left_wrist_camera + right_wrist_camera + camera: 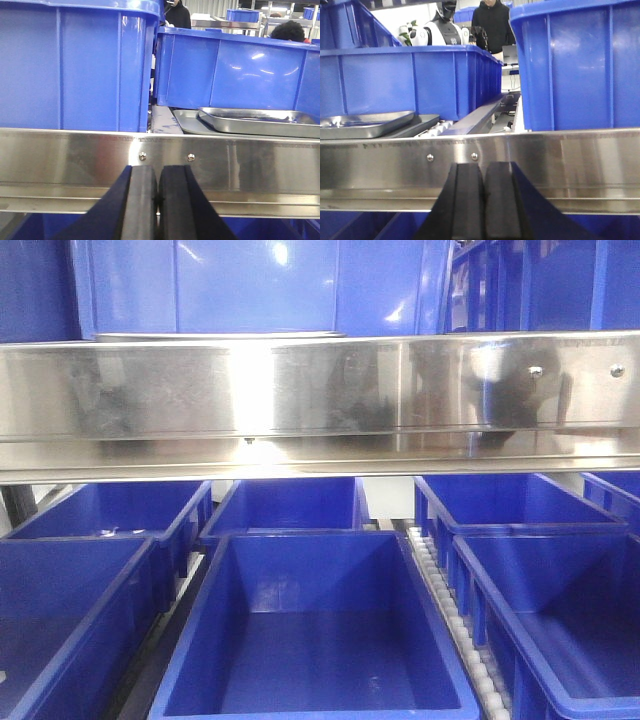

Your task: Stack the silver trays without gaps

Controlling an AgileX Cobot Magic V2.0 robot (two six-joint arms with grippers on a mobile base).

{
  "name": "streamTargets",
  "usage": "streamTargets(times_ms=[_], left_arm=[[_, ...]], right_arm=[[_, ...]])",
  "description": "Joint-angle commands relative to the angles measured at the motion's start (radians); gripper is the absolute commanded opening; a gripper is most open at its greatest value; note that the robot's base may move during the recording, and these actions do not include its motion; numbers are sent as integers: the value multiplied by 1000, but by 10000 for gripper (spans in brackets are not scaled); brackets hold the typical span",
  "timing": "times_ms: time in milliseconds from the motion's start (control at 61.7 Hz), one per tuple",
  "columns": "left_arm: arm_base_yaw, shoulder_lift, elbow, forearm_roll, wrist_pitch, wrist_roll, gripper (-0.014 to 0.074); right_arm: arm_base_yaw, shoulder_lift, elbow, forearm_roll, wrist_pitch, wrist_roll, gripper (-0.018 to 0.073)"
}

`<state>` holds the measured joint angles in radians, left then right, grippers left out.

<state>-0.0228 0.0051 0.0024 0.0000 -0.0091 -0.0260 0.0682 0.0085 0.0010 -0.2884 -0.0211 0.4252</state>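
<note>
Two silver trays lie on the upper shelf behind the steel rail. In the left wrist view an upper silver tray (260, 121) rests skewed on a lower silver tray (187, 123), whose rim sticks out to the left. The right wrist view shows the upper tray (365, 125) at the left, over the lower tray (417, 125). My left gripper (158, 172) is shut and holds nothing, just in front of the rail and below the trays' level. My right gripper (484, 170) is likewise shut, with nothing in it, in front of the rail. The front view shows only a thin tray edge (220, 336).
A long steel shelf rail (320, 390) with screws spans every view between the grippers and the trays. Tall blue bins (75, 65) (575, 65) stand on the upper shelf beside the trays. Open blue bins (320, 630) fill the lower level. People stand far behind.
</note>
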Motion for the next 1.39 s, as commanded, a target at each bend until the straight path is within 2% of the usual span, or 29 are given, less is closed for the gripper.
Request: streamTargets(times_ms=[0, 194, 389, 583, 632, 762, 810, 875, 1377], left_arm=[[-6, -5, -2, 0, -19, -1, 4], [-6, -5, -2, 0, -19, -1, 4], [-6, -5, -2, 0, -19, -1, 4], [-6, -5, -2, 0, -19, -1, 4], [-6, -5, -2, 0, -19, -1, 4], [-6, -5, -2, 0, -19, -1, 4], [-6, -5, -2, 0, -19, -1, 4], [-6, -5, -2, 0, -19, -1, 4], [-6, -5, -2, 0, -19, -1, 4]], right_arm=[[-18, -8, -1, -19, -8, -9, -78], [-49, -8, -1, -24, 9, -9, -78], [-49, -8, -1, -134, 21, -9, -78], [-49, -8, -1, -150, 21, -14, -78], [-49, -8, -1, -118, 21, -66, -78], [-49, -8, -1, 163, 21, -355, -78], [-49, -8, -1, 249, 21, -448, -78], [-49, -8, -1, 312, 21, -524, -78], [-49, -8, -1, 327, 10, -527, -78]])
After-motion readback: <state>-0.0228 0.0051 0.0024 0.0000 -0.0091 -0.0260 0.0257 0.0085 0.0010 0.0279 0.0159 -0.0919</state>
